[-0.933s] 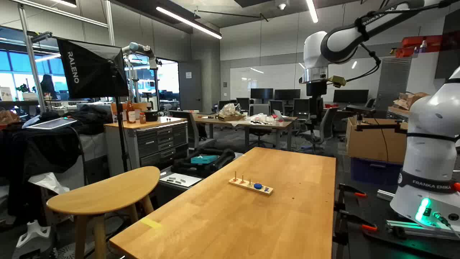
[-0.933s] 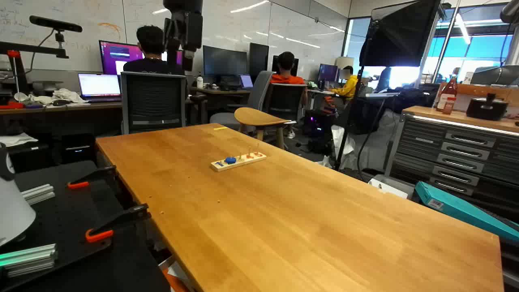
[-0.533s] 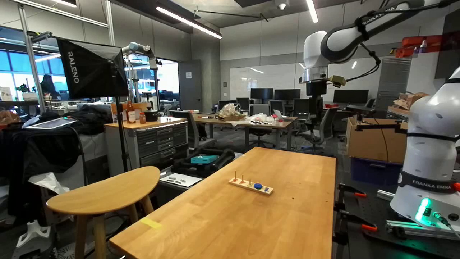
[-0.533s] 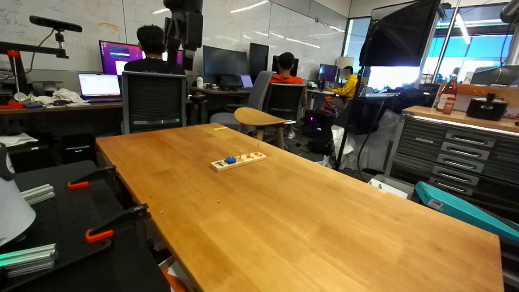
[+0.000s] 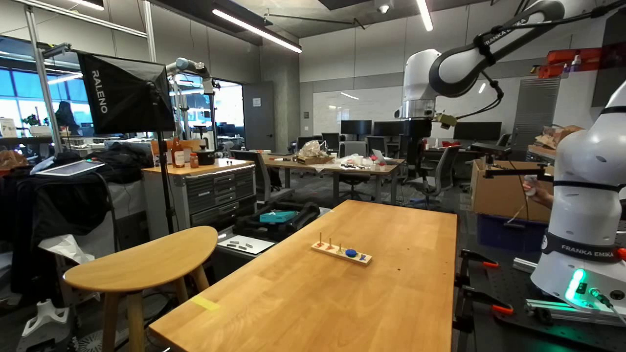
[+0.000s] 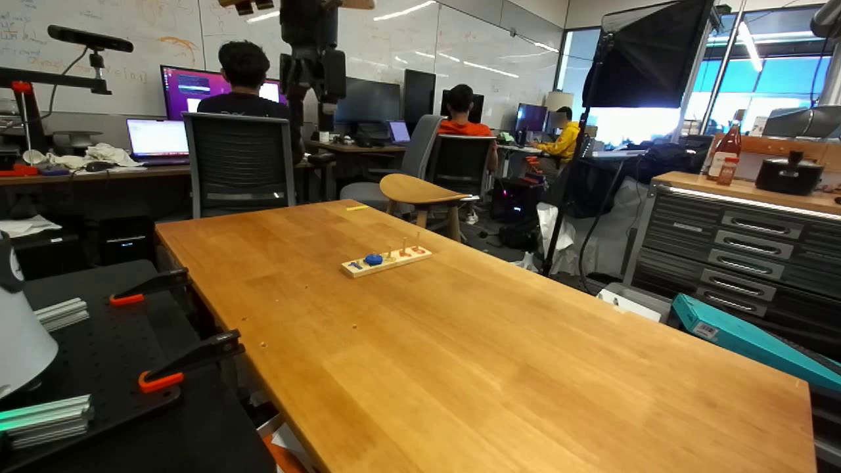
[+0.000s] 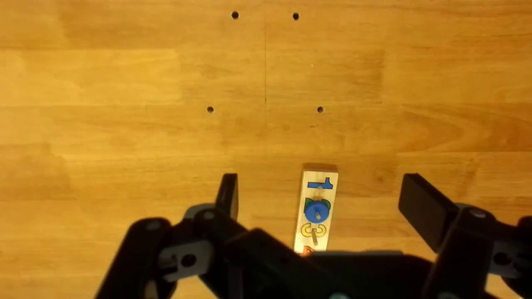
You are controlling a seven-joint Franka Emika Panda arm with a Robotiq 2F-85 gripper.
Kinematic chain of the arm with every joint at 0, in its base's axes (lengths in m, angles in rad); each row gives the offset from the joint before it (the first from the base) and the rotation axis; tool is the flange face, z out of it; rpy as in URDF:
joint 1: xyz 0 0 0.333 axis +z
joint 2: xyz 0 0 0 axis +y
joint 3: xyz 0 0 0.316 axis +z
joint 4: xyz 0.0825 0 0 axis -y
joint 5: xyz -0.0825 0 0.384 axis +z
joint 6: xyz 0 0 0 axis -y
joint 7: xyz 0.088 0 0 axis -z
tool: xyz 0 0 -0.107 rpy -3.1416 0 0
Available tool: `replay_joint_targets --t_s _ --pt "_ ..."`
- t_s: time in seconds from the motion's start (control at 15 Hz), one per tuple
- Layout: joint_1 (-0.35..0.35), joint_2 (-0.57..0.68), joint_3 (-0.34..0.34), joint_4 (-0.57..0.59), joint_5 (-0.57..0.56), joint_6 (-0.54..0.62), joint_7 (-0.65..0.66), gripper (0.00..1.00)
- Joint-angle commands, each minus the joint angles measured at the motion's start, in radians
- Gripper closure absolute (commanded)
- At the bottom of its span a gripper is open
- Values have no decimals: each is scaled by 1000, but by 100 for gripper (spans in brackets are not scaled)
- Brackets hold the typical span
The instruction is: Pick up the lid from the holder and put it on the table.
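The lid is a small round blue disc [image 7: 317, 211] threaded on a peg of the holder [image 7: 306, 193], over its second number. The holder is a pale wooden strip with a row of pegs and painted numbers. The lid [image 5: 350, 253] [image 6: 374, 259] and holder [image 5: 337, 255] [image 6: 394, 264] show in both exterior views, on the long light-wood table [image 5: 391, 303]. My gripper [image 7: 321, 182] is open and empty, high above the table. In the wrist view the holder lies between its fingers, one end hidden by the gripper body. The gripper [image 6: 311, 117] also shows in an exterior view.
A rounded-end wooden stool [image 5: 142, 259] stands beside the table. Clamps with orange tips [image 6: 161, 381] grip the table edge on the robot's side. A person's hand [image 5: 540, 195] shows behind the arm's base. A black softbox [image 5: 127, 93] stands farther off.
The arm has moved left and slightly down in an exterior view. The gripper has turned, so both fingers now show apart. A hand has appeared behind the arm. Lid and holder have not moved.
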Motion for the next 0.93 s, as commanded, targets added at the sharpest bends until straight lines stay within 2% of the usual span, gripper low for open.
replay_joint_targets --t_s 0.0,0.27,0.87 --pt "37 188 29 74 17 165 -1 0" --pt "42 410 33 209 13 286 -13 0" --pt "51 731 37 271 -26 484 34 0"
